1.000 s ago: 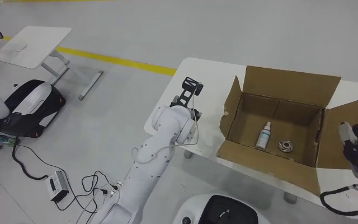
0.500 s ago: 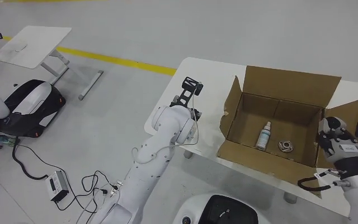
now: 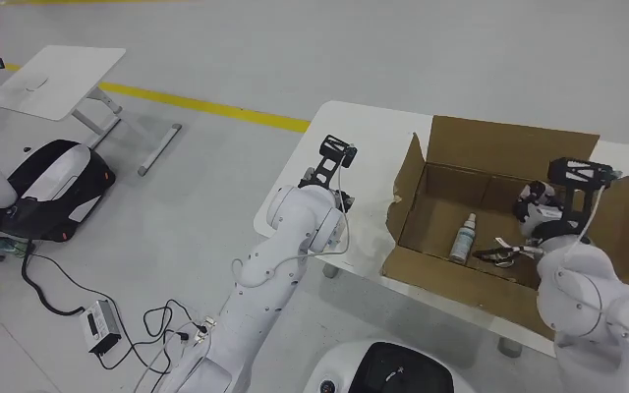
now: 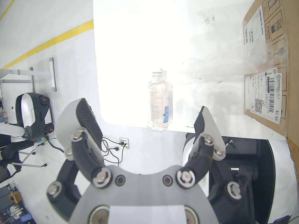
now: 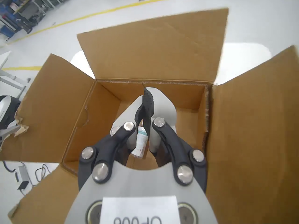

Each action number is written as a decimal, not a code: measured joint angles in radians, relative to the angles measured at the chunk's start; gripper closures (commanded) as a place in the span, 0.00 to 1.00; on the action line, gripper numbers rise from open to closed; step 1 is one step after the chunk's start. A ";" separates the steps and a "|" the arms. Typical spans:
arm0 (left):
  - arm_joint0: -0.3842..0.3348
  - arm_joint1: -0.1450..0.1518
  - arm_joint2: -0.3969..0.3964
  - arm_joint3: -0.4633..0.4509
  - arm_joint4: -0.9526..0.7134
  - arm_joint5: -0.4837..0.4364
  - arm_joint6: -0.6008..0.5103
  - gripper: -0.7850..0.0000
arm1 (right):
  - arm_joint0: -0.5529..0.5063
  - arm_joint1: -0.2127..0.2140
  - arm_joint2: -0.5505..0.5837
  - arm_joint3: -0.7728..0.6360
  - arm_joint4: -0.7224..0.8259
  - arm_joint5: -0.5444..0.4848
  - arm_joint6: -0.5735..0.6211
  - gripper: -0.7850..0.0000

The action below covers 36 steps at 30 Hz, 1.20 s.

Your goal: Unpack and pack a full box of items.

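the left arm [image 3: 295, 221] rises beside the table [image 3: 344, 123] and bends over its left end, with the wrist tipped down toward the tabletop. its pincer [image 4: 146, 121] is spread wide and holds nothing. beyond the fingers [image 4: 87, 115] a clear bottle [image 4: 159, 101] is on the table, close to the rounded edge and apart from both fingers; i cannot tell whether it stands or lies. the box [image 3: 472, 201] sits further right on the same table with its flaps open and a labelled side turned toward the left pincer. the right arm [image 3: 575, 290] comes up at the box's right side, its bulky joint low by the near wall. the forearm is folded back over the right flap and the wrist is angled down toward the opening. the right pincer [image 5: 147, 99] is closed, fingertips meeting, with nothing seen between them, and it hangs above the box's opening. a spray bottle [image 3: 463, 239] lies on the box floor, near the pincer and not touching it.
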 measured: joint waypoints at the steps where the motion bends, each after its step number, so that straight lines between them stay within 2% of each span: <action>1: 0.000 0.000 0.000 0.000 0.000 0.000 0.000 0.00 | 0.036 -0.007 -0.026 0.039 0.007 0.028 0.018 1.00; 5: 0.000 0.000 0.000 0.000 0.000 0.000 0.000 0.00 | 0.135 -0.030 -0.111 0.168 0.006 0.100 0.075 1.00; 24: 0.000 0.000 0.000 0.000 0.000 0.000 0.000 0.00 | 0.134 -0.030 -0.111 0.169 0.005 0.099 0.073 1.00; 27: 0.000 0.000 0.000 0.000 0.000 0.000 0.000 0.00 | 0.121 -0.034 -0.140 0.210 -0.001 0.057 0.067 1.00; 36: 0.000 0.000 0.000 0.000 0.000 0.000 0.000 0.00 | 0.258 -0.072 -0.232 0.425 -0.017 0.087 0.232 1.00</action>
